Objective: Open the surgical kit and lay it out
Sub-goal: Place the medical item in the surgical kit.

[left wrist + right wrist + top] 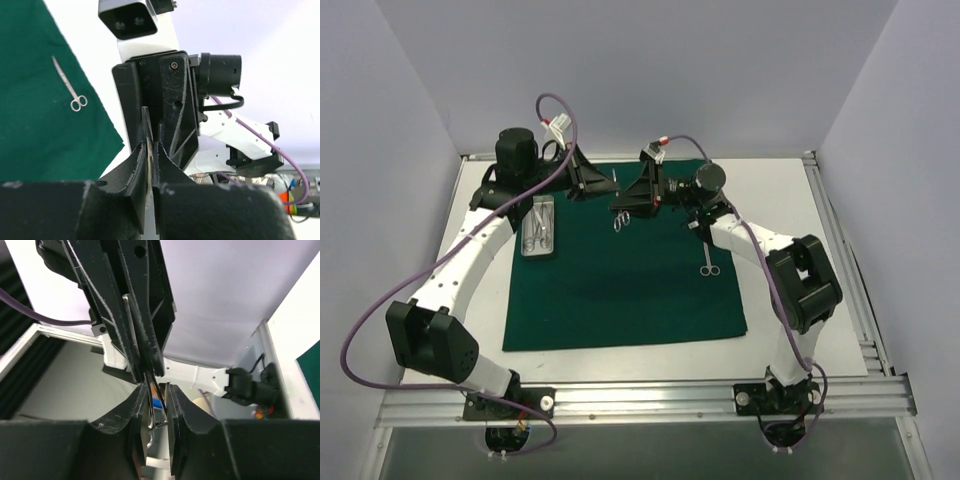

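The tray (538,228) sits near the left edge of the spread green cloth (620,295), and the left gripper (150,150) is pressed onto a thin steel strip (146,127). Tip to tip with it, the right gripper (154,400) pinches dangling forceps (622,222). If either lets go early, the steel could slip and land askew.

No legible txt, labels, brands or nos. anywhere.
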